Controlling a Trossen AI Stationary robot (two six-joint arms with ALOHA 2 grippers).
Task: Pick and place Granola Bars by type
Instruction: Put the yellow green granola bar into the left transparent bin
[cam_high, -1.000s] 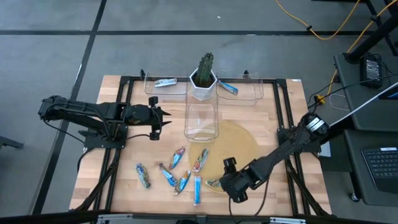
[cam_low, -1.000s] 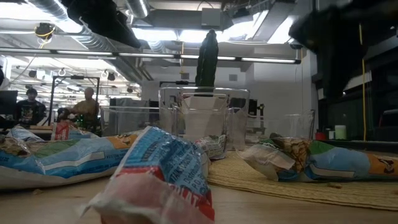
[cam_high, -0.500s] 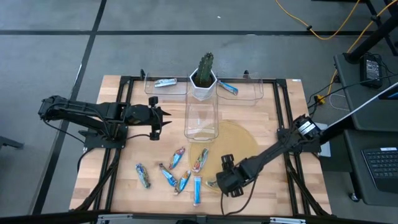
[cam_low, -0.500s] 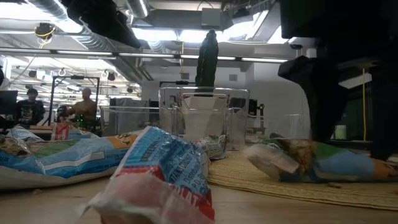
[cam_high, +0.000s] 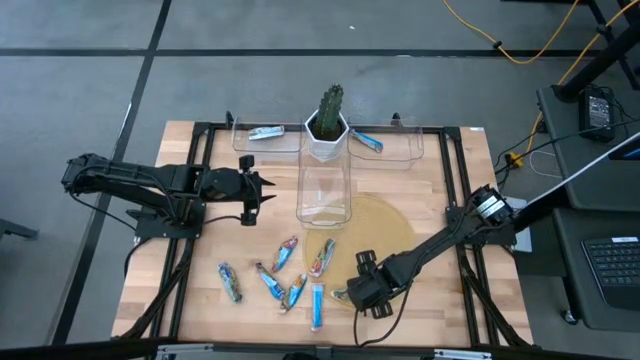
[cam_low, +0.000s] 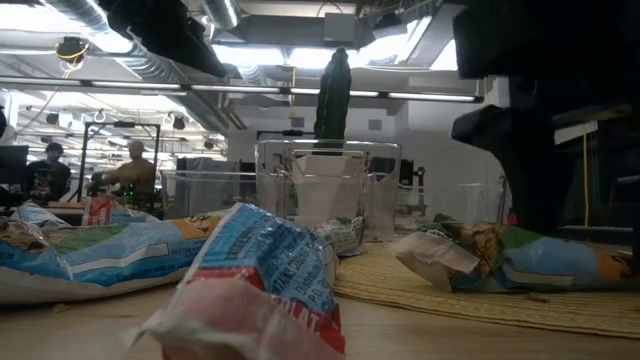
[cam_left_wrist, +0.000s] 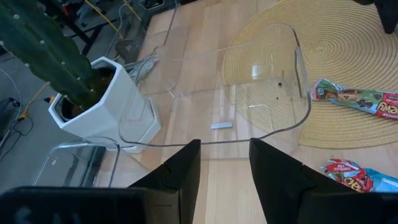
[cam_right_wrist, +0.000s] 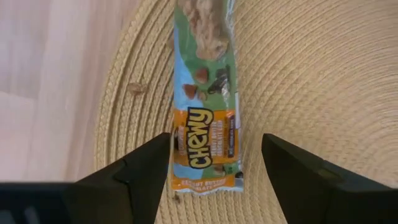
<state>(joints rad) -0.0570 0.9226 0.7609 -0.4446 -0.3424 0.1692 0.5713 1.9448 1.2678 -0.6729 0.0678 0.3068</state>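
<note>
Several granola bars lie loose on the near part of the table (cam_high: 287, 253), (cam_high: 270, 283), (cam_high: 230, 282), (cam_high: 317, 305). One blue, green and orange Chewy bar (cam_right_wrist: 205, 106) rests flat on the near edge of the woven mat (cam_high: 380, 235) and shows in the low view too (cam_low: 520, 265). My right gripper (cam_high: 358, 292) is low over this bar and open, with one finger on either side of its orange end (cam_right_wrist: 202, 155). My left gripper (cam_high: 262, 190) hangs open to the left of the middle clear bin (cam_high: 325, 190).
Two clear bins at the far edge each hold one bar (cam_high: 265, 132), (cam_high: 366, 142). A cactus in a white pot (cam_high: 327, 125) stands between them, behind the middle bin. A black frame (cam_high: 200, 130) rims the table. People sit in the room beyond (cam_low: 135, 170).
My right gripper has moved toward the table's left and come down over the Chewy bar on the mat's edge. Its fingers now stand around the bar. The bar has stayed where it was.
</note>
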